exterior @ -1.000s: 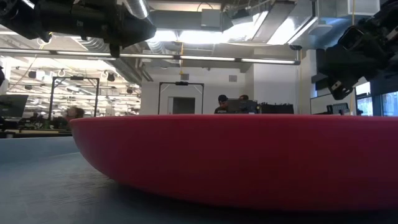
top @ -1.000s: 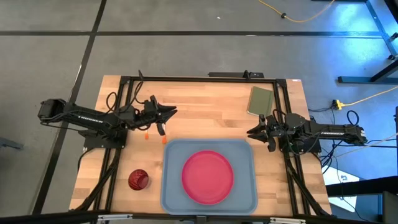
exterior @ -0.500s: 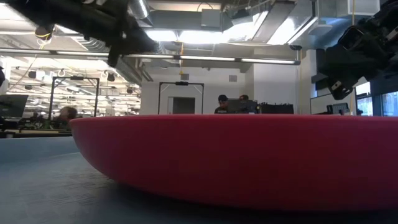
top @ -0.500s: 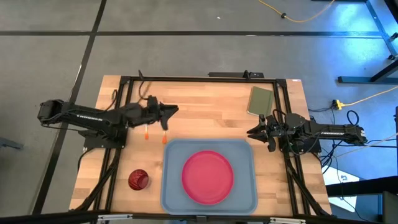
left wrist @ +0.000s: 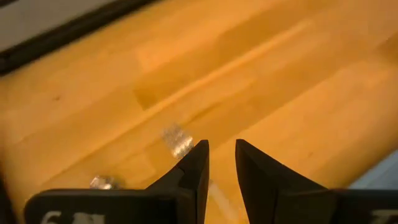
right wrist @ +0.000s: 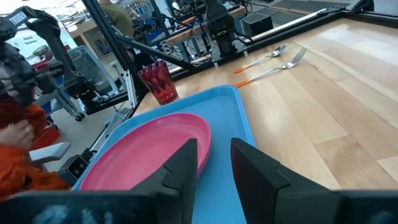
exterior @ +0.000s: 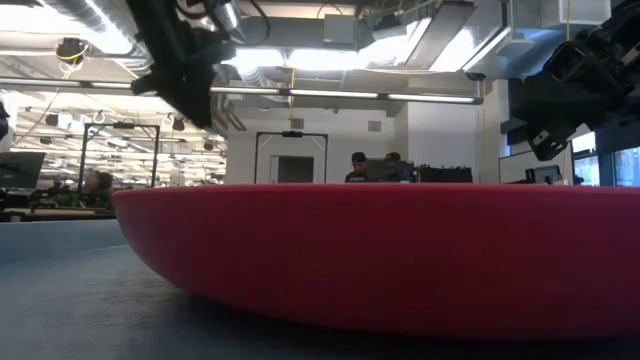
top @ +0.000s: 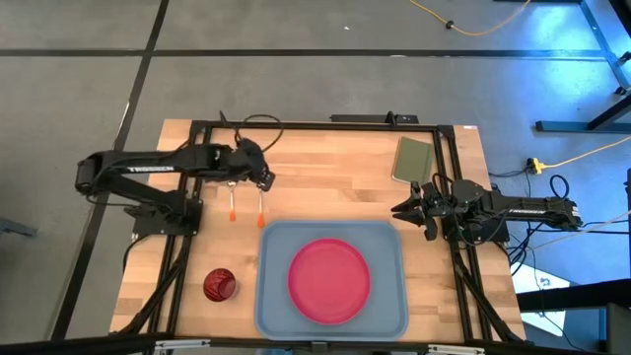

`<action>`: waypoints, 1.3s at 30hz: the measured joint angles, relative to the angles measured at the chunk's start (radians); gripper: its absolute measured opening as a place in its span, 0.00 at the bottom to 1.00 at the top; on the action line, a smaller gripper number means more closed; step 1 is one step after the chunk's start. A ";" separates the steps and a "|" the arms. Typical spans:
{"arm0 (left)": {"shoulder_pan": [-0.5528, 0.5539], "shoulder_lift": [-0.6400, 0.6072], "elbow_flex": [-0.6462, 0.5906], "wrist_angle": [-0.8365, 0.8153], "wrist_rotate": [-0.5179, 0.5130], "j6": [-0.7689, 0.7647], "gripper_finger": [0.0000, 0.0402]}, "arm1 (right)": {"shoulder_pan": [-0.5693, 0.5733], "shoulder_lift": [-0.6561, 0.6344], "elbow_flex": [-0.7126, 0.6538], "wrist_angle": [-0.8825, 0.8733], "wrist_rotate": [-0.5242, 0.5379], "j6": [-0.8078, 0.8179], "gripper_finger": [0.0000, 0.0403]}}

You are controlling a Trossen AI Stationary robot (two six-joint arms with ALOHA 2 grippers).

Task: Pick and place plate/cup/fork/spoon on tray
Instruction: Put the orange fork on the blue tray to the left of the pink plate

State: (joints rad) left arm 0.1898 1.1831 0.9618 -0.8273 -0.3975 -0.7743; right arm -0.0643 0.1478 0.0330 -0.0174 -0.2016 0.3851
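Note:
The pink-red plate [top: 328, 279] lies flat in the blue-grey tray [top: 276, 237] at the table's near middle; it fills the low view [exterior: 380, 260]. The maroon cup [top: 219, 285] stands on the table left of the tray. The spoon [top: 232, 202] and the fork [top: 260, 207] lie side by side on the wood beyond the tray's far left corner, orange handles toward the tray. My left gripper [top: 260, 180] points down over their metal ends, slightly open and empty; the fork's prongs [left wrist: 177, 140] show just beyond its fingers. My right gripper [top: 399, 210] hovers at the tray's far right corner, slightly open and empty.
An olive-green pad [top: 412, 159] lies at the table's far right. A black frame [top: 315, 124] runs along the table's far edge and sides. Bare wood lies between the cutlery and the pad. People and desks show in the room beyond.
My left gripper has tipped from pointing level toward the table's right to pointing down, and it has come down closer to the table. It now stands over the metal ends of the fork and spoon. Nothing else has moved.

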 joint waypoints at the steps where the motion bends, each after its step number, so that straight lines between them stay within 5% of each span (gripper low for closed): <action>1: 0.000 0.013 0.000 -0.011 -0.004 0.013 0.18 | 0.000 0.000 0.000 0.000 0.000 0.000 0.25; 5: 0.000 0.065 -0.001 -0.005 -0.052 0.063 0.18 | 0.000 0.001 0.000 0.000 0.000 0.000 0.25; 23: -0.036 0.408 -0.001 -0.017 0.068 -0.349 0.18 | 0.000 0.000 0.000 0.000 0.000 0.000 0.25; 39: -0.090 0.463 -0.001 -0.030 0.067 -0.561 0.18 | 0.000 0.001 0.000 0.000 0.000 0.000 0.25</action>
State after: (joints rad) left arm 0.1000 1.6463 0.9611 -0.8574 -0.3305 -1.3355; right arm -0.0639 0.1486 0.0328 -0.0174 -0.2020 0.3851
